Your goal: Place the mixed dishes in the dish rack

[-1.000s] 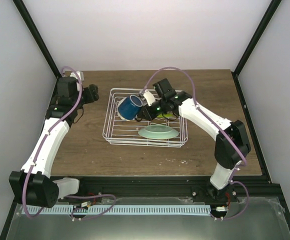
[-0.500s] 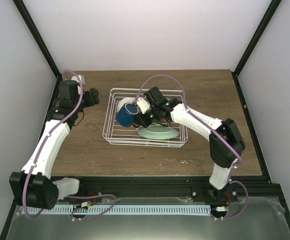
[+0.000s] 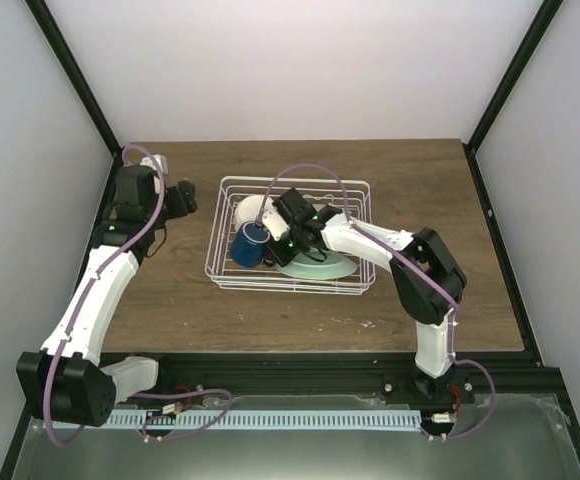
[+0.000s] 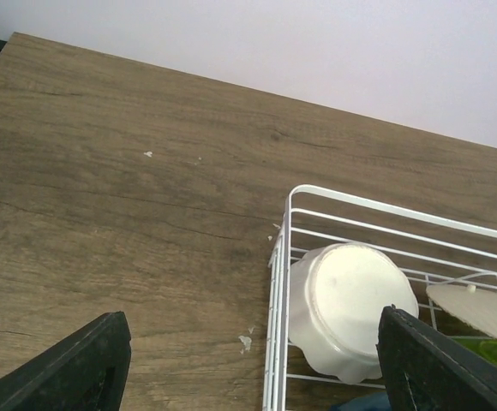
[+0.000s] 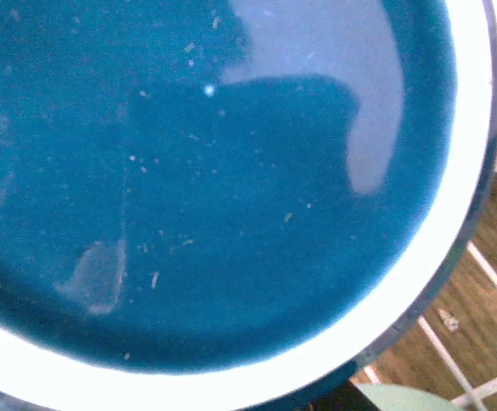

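This is a robotics lab test cell rather than a home kitchen. Plain white panels in a black frame box in a wood-grain table. Two white robot arms with loose purple cables are bolted to a metal rail at its near edge. The only domestic items are a white wire dish rack and its dishes.

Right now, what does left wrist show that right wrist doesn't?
Left wrist only: the cream bowl, upside down in a corner of the dish rack, and the edge of a flat cream plate. Right wrist only: the dark blue mug up close, filling the frame, and a sliver of mint-green plate. Both: white rack wires over the wooden table.
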Available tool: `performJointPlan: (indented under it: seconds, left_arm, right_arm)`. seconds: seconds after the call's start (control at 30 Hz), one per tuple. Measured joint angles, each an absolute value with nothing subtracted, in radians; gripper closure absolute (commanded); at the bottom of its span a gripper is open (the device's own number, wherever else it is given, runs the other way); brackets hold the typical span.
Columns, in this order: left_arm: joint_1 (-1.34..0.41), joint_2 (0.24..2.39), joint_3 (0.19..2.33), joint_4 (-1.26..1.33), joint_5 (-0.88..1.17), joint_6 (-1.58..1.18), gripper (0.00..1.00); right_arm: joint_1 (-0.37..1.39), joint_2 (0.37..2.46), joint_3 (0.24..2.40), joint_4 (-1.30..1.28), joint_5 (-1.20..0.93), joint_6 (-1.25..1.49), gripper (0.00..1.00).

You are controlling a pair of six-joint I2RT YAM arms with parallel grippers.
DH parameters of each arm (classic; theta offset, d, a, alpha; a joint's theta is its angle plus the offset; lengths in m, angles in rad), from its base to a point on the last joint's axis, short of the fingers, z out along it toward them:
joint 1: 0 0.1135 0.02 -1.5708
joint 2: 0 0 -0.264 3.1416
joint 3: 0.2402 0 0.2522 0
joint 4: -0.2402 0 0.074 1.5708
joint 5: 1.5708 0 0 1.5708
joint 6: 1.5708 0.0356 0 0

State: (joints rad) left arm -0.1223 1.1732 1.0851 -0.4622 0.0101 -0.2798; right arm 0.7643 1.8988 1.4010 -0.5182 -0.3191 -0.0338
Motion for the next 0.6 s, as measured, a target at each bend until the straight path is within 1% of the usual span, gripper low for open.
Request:
performJointPlan:
  seconds: [0.6]
  left_arm:
    - [-0.122,1.179,1.073,-0.462,0.0,-0.264,0.2]
  right_arm:
    - [0.773,2.001,1.498,-0.542,-0.207,-0.121,0.99]
